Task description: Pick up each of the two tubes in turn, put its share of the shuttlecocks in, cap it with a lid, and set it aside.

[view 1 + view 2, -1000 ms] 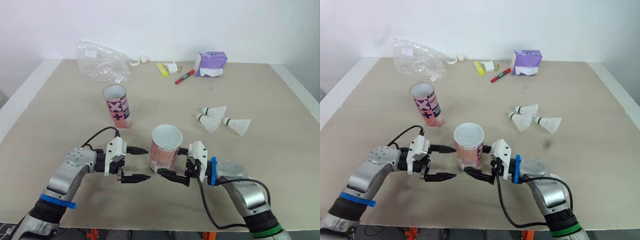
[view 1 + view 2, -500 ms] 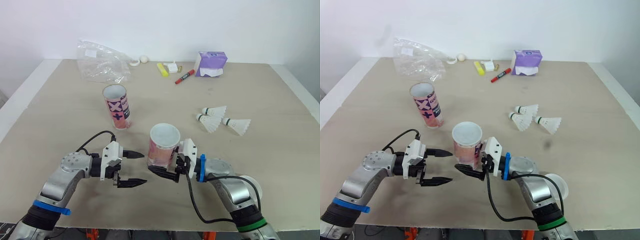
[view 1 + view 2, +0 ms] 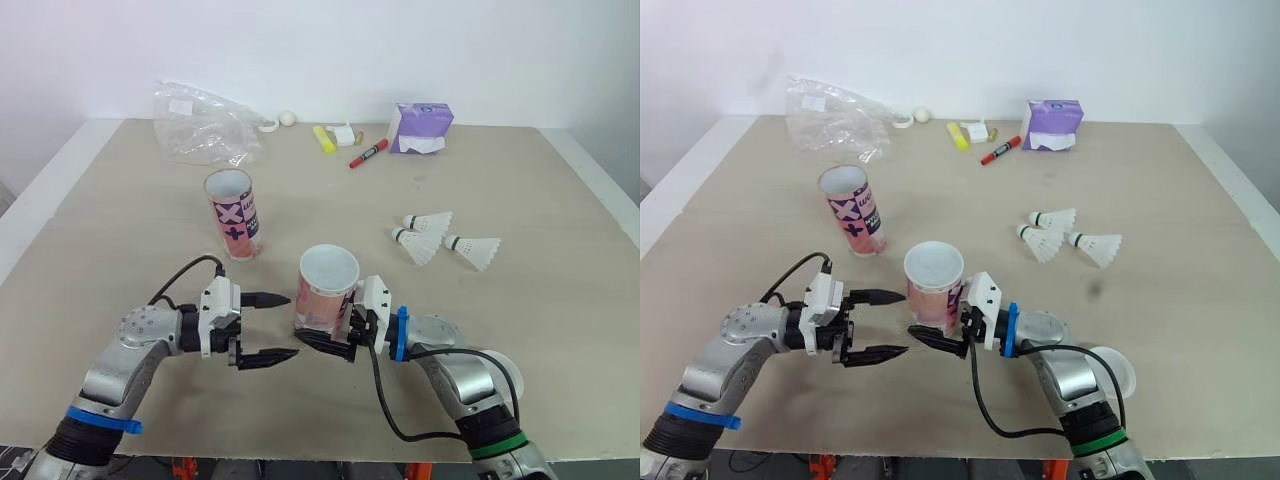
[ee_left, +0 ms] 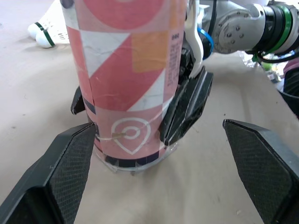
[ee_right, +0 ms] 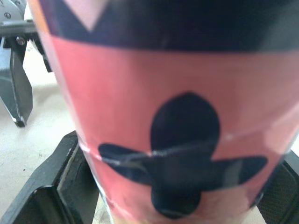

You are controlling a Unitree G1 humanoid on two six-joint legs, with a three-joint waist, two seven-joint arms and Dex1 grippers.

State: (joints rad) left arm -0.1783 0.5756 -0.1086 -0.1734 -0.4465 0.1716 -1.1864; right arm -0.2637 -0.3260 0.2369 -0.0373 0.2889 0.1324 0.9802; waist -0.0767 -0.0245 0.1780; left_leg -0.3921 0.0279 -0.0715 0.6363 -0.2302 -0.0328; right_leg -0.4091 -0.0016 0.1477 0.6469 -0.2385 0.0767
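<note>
Near tube (image 3: 322, 305) shows pink-orange geometrics; far tube (image 3: 237, 222) pink with possibly black crosses.

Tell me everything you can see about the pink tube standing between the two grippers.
The tube is a short cylinder that looks like cardboard, printed in pink, orange, white and dark geometric shapes, with a white lid on top and a clear rim at the bottom. Its top is closed, with the lid on, and the inside doesn't show. It stands upright on the table near the front edge. The right gripper clasps its base from both sides. The left gripper is open right beside it; whether it touches is unclear.
</note>
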